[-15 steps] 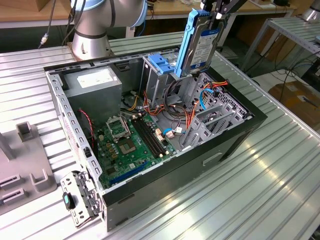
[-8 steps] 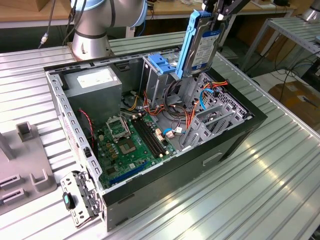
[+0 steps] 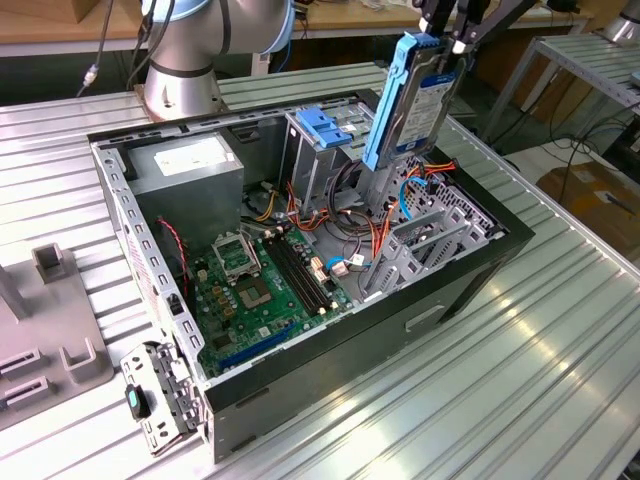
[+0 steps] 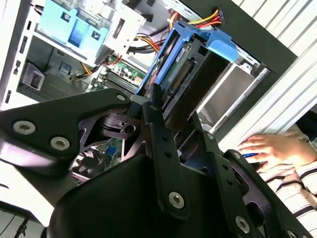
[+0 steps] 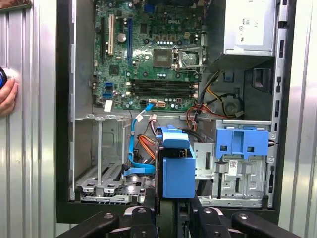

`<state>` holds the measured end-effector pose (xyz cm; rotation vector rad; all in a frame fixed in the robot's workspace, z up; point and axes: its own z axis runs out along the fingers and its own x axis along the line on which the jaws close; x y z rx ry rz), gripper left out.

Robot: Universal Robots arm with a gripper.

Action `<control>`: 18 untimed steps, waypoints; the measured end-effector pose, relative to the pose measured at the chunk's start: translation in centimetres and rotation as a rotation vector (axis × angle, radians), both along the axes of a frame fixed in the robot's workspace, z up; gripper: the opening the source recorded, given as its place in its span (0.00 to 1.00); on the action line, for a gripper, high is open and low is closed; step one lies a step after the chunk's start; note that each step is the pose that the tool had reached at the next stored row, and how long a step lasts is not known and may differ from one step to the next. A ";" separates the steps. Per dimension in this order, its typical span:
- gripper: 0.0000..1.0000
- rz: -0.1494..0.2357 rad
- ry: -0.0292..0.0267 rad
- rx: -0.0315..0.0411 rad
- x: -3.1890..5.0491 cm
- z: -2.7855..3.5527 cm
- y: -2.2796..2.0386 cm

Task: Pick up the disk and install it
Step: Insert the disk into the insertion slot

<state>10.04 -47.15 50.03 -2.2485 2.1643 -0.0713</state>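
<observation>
Two fingers point(image 4: 158, 131): closed narrow on the disk, one pressed to each broad face; both wrist views show the pinch point(image 5: 142, 220).
Disk point(image 3: 412, 95): gripped at one short end and hanging straight out from the fingertips, clear of everything else.
Long axis: it runs on in line with the fingers, near upright with a slight lean, and the free end points down into the open case point(image 3: 470, 275).
Blue rails: along the disk's long edges; the blue end piece point(image 5: 177, 171) is at the gripped end, close to the fingers.
Just past the free end: orange and blue cables, which the disk does not touch.
To one side of the disk: an empty grey bay point(image 5: 101, 163) with bare rails.
To the other side: a metal cage point(image 5: 237, 178) topped by a blue latch point(image 5: 242, 141).
Farther beyond: the motherboard point(image 5: 148, 54) and the power-supply box point(image 5: 247, 27), well apart from the fingers.
Outermost: the ribbed metal surface point(image 3: 520, 400), with a person's hand point(image 4: 262, 148) resting on it beside the case.
</observation>
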 end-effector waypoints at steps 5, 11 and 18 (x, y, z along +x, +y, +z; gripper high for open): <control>0.35 0.000 -0.0001 0.0001 0.00 -0.01 -1.65; 0.35 0.000 0.0000 -0.0001 0.00 0.00 -3.82; 0.35 0.000 0.0000 0.0001 -0.01 -0.01 -6.89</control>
